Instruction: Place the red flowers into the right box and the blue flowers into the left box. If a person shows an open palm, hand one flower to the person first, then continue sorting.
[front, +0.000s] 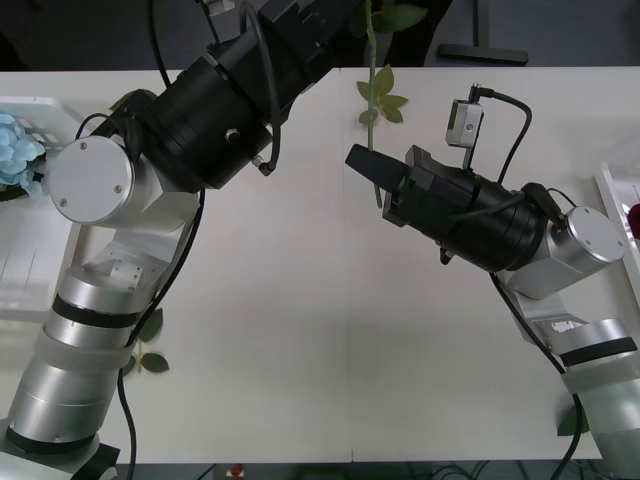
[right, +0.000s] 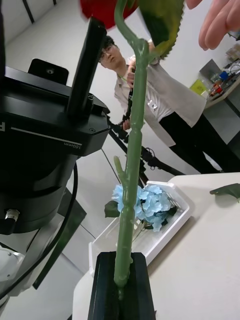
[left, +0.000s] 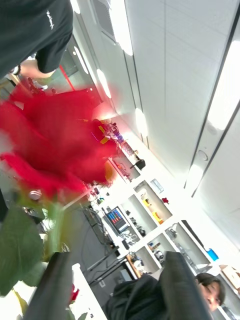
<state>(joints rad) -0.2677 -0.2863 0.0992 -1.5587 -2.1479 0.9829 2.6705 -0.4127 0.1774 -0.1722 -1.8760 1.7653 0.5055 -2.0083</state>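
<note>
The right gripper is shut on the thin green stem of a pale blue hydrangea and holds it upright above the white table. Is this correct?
Not quite. The right gripper is shut on a thin green stem held upright above the white table, but the right wrist view shows a deep-red rose bloom at its top, not a hydrangea.

Front view high, looking down; wrist views upward, sharing rose (right: 131, 165).
</note>
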